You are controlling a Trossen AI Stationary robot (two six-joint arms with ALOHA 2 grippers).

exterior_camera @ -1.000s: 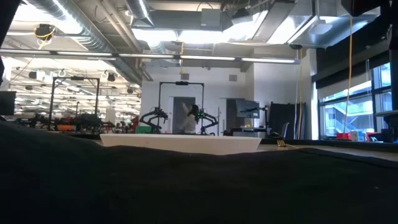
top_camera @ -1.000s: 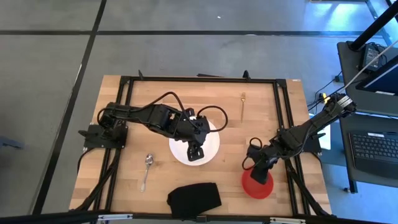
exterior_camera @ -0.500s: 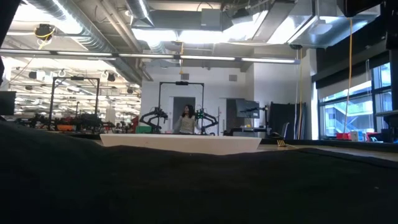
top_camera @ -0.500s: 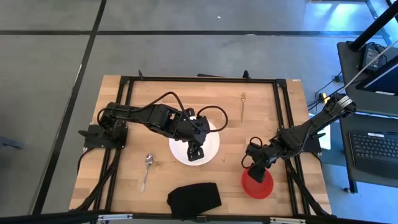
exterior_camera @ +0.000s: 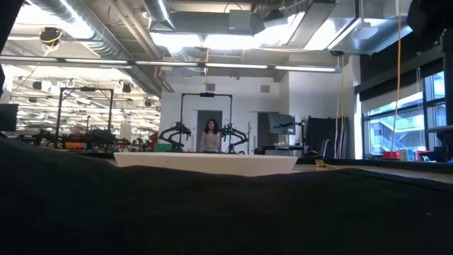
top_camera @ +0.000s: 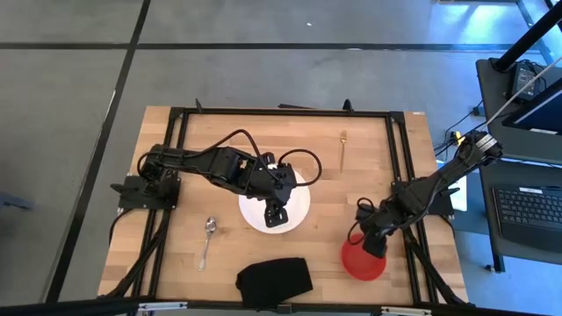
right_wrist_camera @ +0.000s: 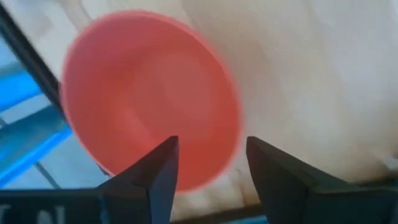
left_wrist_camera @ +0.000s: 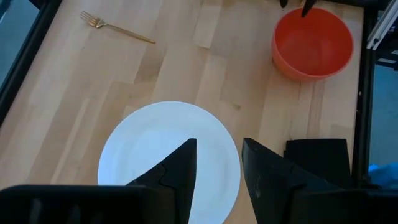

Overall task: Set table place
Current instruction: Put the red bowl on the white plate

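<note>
A round white plate lies flat near the table's middle. My left gripper hangs open over the plate's near part, and the plate's rim shows between its fingers. A red bowl sits on the wood at the near right. My right gripper is open just above the bowl's far rim, with the bowl below its spread fingers. A silver spoon lies at the near left. A slim fork lies at the far right.
A black cloth lies at the near edge, between the spoon and the bowl, and blocks most of the low view. The table's black frame rails run along its sides. Bare wood shows between the plate and the bowl.
My right gripper has drawn back a little toward the table's right edge, off the bowl's far-left rim. The bowl stays where it was on the table. My left arm has kept still over the plate.
</note>
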